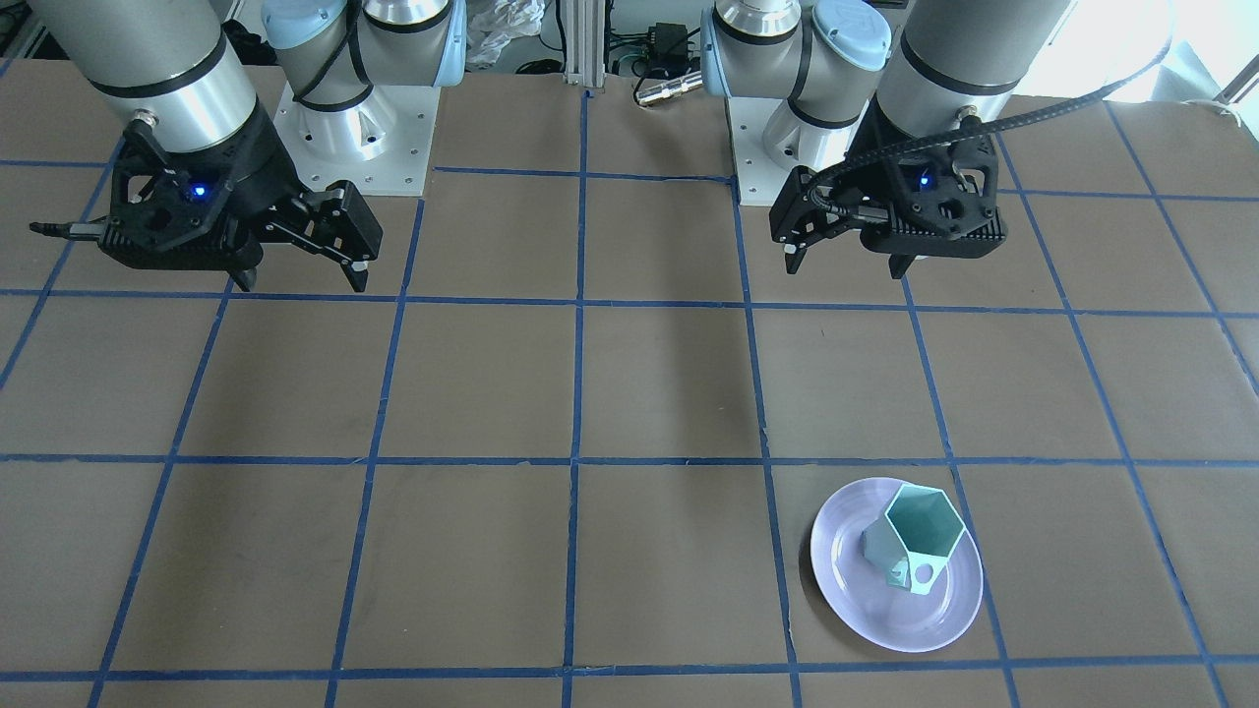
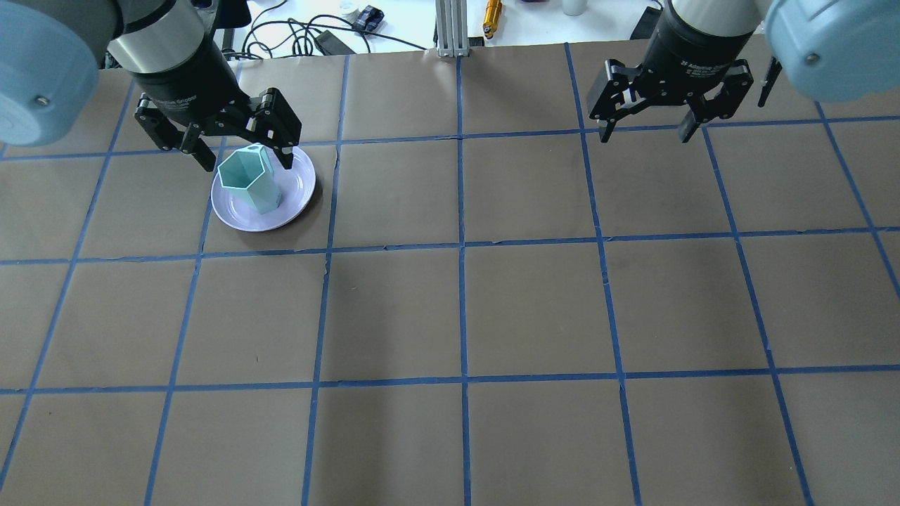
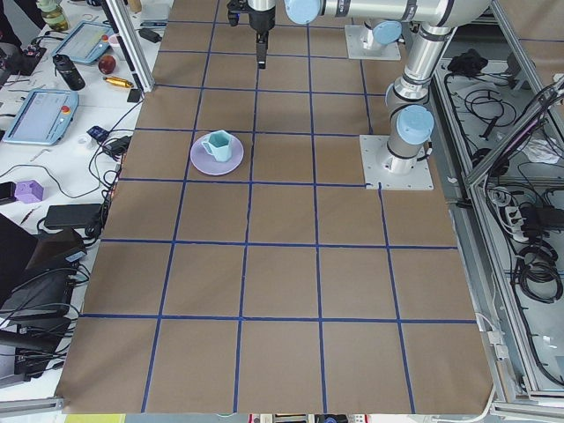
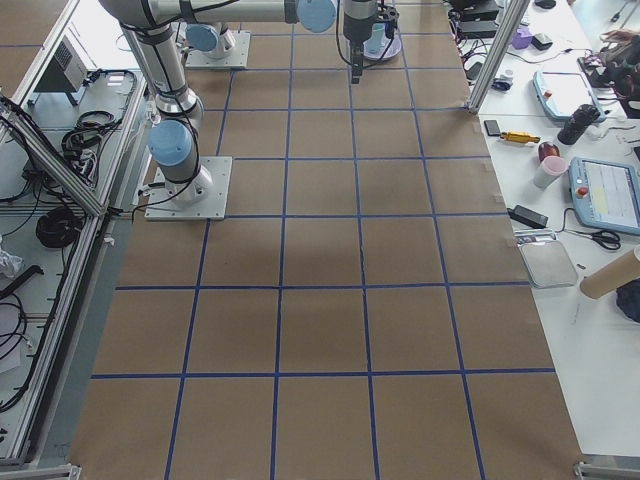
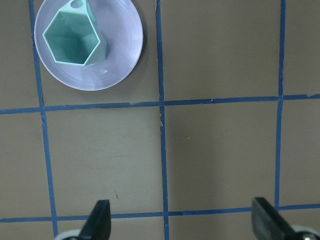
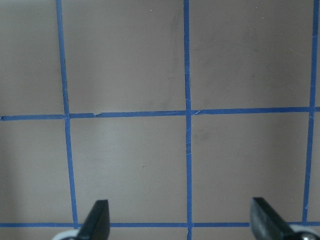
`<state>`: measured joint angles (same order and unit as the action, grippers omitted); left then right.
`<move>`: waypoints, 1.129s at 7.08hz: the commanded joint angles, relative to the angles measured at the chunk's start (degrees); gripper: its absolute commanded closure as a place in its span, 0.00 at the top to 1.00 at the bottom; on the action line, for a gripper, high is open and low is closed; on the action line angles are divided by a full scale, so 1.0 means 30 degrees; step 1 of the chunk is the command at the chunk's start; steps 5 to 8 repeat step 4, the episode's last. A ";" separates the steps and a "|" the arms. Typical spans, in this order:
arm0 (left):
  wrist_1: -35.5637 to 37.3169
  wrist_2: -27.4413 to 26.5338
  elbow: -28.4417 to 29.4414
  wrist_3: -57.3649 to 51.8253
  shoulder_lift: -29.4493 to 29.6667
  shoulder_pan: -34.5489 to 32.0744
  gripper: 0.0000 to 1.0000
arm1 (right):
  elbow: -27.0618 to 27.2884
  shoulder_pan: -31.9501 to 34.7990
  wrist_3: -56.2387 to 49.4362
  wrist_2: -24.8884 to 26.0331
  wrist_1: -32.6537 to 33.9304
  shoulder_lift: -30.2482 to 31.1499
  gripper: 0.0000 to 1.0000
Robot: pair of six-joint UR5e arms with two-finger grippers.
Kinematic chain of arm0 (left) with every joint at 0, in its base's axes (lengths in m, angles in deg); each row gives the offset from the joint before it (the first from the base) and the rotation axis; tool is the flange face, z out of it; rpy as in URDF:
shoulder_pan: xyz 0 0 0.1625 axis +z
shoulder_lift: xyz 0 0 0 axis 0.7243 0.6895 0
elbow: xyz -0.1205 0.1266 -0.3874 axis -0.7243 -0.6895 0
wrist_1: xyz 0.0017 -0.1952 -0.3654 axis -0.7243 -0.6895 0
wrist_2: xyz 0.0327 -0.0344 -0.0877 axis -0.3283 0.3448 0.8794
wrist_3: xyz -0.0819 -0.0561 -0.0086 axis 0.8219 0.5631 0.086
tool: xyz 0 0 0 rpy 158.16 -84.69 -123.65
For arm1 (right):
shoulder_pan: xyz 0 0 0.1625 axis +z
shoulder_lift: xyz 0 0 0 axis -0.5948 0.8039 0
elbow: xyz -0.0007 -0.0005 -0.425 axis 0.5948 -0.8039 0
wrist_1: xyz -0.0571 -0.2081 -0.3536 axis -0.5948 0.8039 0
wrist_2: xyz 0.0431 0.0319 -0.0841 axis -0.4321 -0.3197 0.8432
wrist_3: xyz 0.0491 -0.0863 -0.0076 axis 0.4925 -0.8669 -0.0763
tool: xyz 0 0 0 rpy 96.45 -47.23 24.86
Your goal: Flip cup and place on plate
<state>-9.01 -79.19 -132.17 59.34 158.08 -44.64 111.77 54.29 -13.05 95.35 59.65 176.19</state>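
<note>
The pale mint-green cup (image 1: 920, 536) stands upright, its hexagonal mouth facing up, on the lavender plate (image 1: 885, 619). Its handle points to the table's far edge. Cup (image 2: 247, 181) and plate (image 2: 299, 186) lie at the far left in the overhead view. My left gripper (image 2: 248, 164) is open and empty, raised well above the table. The left wrist view shows the cup (image 5: 72, 37) and plate (image 5: 122, 55) far below, ahead of the gripper (image 5: 182, 222). My right gripper (image 2: 644, 133) is open and empty, raised over bare table on the right (image 6: 182, 222).
The table is brown paper with a blue tape grid. The arms' base plates (image 1: 354, 128) (image 1: 777, 138) are at the robot's edge. An aluminium post (image 2: 450, 28) and cables stand beyond the far edge. A bench with tablets and tools (image 3: 53, 88) stands beyond the table's far edge.
</note>
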 commanded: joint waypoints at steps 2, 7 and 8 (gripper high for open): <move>-0.0366 -0.0019 0.0089 0.0008 0.0033 -0.0030 1.00 | -0.0008 0.0000 0.0000 0.0000 0.0000 0.0000 1.00; -0.0337 -0.0019 0.0176 0.0008 0.0033 -0.0001 1.00 | -0.0008 0.0000 0.0000 0.0000 0.0000 0.0000 1.00; -0.0337 -0.0019 0.0176 0.0008 0.0033 -0.0001 1.00 | -0.0008 0.0000 0.0000 0.0000 0.0000 0.0000 1.00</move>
